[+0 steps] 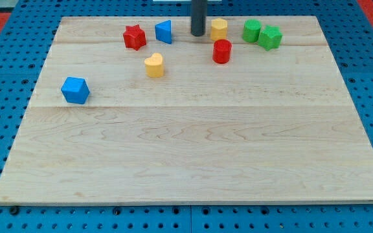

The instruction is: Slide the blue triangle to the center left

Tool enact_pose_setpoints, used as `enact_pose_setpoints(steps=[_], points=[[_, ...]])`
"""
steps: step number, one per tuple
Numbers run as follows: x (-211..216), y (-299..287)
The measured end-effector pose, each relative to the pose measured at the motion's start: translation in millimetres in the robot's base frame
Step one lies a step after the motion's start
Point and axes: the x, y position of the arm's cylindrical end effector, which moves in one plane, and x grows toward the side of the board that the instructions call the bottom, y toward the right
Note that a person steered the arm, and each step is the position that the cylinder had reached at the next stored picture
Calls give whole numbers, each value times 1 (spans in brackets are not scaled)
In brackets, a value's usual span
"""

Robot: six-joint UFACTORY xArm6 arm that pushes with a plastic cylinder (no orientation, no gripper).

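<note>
The blue triangle (164, 31) lies near the view's top edge of the wooden board (193, 155), left of centre. My tip (197, 34) stands just to its right, a short gap apart, between it and a yellow block (219, 28). A red star (134, 37) sits right beside the triangle on its left.
A yellow heart (154, 65) lies below the triangle. A red cylinder (222, 51) lies below the yellow block. Two green blocks (252, 30) (271, 37) sit at the top right. A blue cube (75, 90) lies at the left edge, mid-height.
</note>
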Motion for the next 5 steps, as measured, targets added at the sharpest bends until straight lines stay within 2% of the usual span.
enact_pose_setpoints(steps=[1, 3, 4, 5], points=[[-4, -31], [-26, -52], [-9, -64], [28, -75]])
